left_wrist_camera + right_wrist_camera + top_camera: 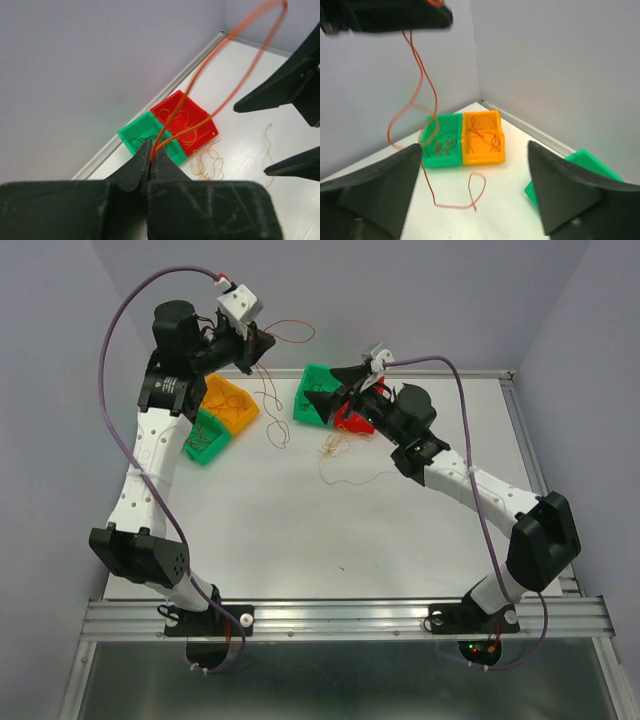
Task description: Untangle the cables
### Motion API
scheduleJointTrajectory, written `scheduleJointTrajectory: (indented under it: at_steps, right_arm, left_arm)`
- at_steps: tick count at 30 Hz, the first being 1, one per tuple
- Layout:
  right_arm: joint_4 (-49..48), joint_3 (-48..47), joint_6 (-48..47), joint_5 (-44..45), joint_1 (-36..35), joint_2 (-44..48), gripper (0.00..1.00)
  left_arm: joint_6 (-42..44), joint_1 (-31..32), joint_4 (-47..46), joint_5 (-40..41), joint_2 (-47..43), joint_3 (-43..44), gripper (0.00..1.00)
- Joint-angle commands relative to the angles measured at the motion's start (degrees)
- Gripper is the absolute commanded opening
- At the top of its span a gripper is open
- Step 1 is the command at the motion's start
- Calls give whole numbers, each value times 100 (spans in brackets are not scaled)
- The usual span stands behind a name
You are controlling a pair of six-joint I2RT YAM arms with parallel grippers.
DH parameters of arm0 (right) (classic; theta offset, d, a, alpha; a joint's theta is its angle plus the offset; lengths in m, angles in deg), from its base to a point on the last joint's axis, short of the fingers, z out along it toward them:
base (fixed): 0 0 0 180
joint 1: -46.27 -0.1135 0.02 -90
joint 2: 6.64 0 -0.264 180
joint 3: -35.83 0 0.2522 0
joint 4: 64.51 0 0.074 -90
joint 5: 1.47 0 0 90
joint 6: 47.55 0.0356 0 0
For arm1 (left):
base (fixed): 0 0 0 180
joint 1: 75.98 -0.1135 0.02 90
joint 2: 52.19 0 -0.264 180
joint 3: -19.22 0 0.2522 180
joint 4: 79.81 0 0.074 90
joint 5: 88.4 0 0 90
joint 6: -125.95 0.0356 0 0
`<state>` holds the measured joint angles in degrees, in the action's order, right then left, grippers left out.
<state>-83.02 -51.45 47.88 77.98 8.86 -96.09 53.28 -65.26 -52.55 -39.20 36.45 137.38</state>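
Left gripper (151, 151), clamped on one orange-red cable (160, 136), raised at 11 o'clock; right gripper (318, 398), jaws apart, at 12 o'clock by green bin (315, 375); loose cables (338, 448) on table (300, 540) nearby.

From above, the red bin (352, 423) is mostly hidden under the right hand (325, 400), and the left arm (150, 455) covers part of the green bin (203, 445). The cables (232, 408) in the bins are too fine to tell apart. At the left wrist, the orange cable (200, 80) blurs near the top edge, and the right hand's fingers (280, 85) are cut by the right edge. At the right wrist, the left hand (435, 17) is cropped at the top, and a second green bin (590, 162) is half hidden.
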Motion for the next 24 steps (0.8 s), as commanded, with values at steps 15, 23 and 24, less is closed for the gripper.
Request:
scheduleJointTrajectory:
  at_steps: [15,23,24]
  right_arm:
    - [-2862,655,221,-3779,67,-1663,97]
    - [-3259,321,204,-3577,-38,-2199,95]
    - [-3277,286,178,-3586,-38,-2234,95]
  left_arm:
    - [395,352,848,863,-277,880,0]
    - [202,431,883,748,-339,1144,0]
    - [193,440,883,749,-347,1161,0]
